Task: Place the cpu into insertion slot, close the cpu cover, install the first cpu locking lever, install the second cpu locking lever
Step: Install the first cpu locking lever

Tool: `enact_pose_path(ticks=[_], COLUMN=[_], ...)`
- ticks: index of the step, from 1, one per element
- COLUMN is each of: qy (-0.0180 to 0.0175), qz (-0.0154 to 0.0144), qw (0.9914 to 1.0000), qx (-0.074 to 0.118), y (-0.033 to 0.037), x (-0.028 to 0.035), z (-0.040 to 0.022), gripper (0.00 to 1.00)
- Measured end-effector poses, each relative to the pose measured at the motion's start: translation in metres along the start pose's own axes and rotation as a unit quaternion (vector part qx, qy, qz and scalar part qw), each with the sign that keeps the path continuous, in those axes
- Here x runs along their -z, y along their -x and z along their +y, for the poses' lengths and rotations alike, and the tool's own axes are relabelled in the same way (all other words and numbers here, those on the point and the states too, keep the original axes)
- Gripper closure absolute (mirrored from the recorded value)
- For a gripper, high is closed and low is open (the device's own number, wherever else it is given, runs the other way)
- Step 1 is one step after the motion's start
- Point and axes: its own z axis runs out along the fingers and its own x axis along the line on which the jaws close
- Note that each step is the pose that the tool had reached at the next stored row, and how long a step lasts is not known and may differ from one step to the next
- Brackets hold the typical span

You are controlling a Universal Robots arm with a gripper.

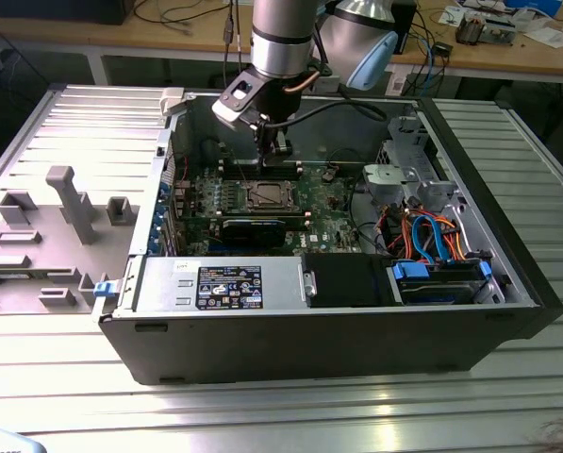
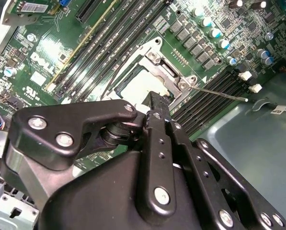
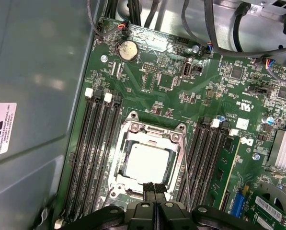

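1. Fixtures (image 1: 64,203) of grey plastic stand at the exterior view's left, outside the case (image 1: 356,330), well apart from the work.
2. Gripper (image 1: 275,153) hangs inside the case just above the slot (image 1: 253,196); in the first wrist view its fingertips (image 3: 148,189) meet with nothing between them, a pose suited, I judge, to pushing rather than grasping.
3. Cpu (image 3: 150,163) lies seated in the slot, with the cover (image 3: 152,133) apparently down over its edges to hold it.
4. Lever (image 2: 218,93) juts free beside the slot, so locking looks unfinished.
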Motion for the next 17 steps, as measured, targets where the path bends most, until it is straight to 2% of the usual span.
enact_pose_path(ticks=[17], qy=[0.0004], qz=[-0.001], qw=[0.99987], qx=[0.016], y=[0.0], x=[0.0], z=[0.0], gripper=[0.89])
